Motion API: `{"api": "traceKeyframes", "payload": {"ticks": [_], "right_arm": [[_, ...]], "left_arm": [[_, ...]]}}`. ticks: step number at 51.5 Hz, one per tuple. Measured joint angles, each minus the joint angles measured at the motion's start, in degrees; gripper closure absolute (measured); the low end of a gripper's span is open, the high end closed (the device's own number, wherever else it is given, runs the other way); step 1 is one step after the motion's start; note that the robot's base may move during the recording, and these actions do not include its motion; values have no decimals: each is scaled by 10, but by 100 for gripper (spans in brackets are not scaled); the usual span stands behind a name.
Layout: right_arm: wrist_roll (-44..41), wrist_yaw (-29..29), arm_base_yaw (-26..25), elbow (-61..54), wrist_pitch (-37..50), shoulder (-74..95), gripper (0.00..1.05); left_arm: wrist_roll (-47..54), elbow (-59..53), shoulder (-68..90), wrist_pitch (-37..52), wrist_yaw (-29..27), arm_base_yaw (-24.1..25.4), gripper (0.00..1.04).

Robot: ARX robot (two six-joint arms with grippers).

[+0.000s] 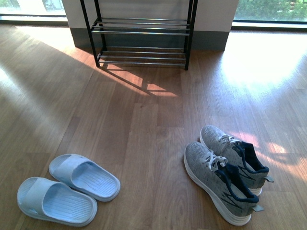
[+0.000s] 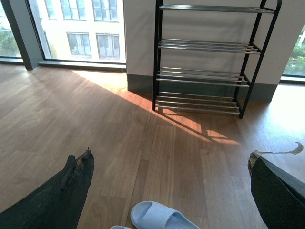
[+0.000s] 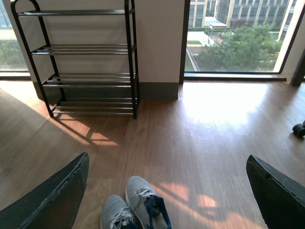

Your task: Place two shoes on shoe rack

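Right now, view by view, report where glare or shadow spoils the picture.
Front view: the floor washes out at upper right; the shoe rack throws a hard shadow; sneakers and slides evenly lit and sharp. Left wrist view: the left end effector's fingers are dark silhouettes. Right wrist view: glare under the window; the right end effector's fingers equally dark.

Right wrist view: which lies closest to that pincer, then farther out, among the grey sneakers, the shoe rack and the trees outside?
From the right pincer:
1. Grey knit sneakers, on the floor just ahead of it.
2. Black-and-chrome shoe rack, against the far wall.
3. Green trees, outside the window.
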Motion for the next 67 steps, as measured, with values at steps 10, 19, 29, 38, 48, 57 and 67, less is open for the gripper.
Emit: {"api": "traceKeyframes", "payload": {"ticks": [10, 19, 29, 38, 48, 57, 67], "right_arm": [[0, 0, 0, 0, 0, 0, 9], [0, 0, 0, 0, 0, 0, 9], [0, 0, 0, 0, 0, 0, 9], [3, 5, 1, 0, 0, 1, 9], [94, -14, -53, 9, 36, 108, 9], [69, -100, -135, 43, 143, 319, 9], [-55, -118, -156, 146, 290, 699, 9]], "left_arm": [[0, 0, 0, 0, 0, 0, 9], [0, 0, 0, 0, 0, 0, 9], [0, 0, 0, 0, 0, 0, 9], [0, 0, 0, 0, 0, 0, 9], [0, 0, 0, 0, 0, 0, 9], [0, 0, 0, 0, 0, 0, 9], [0, 0, 0, 0, 0, 0, 9]]}}
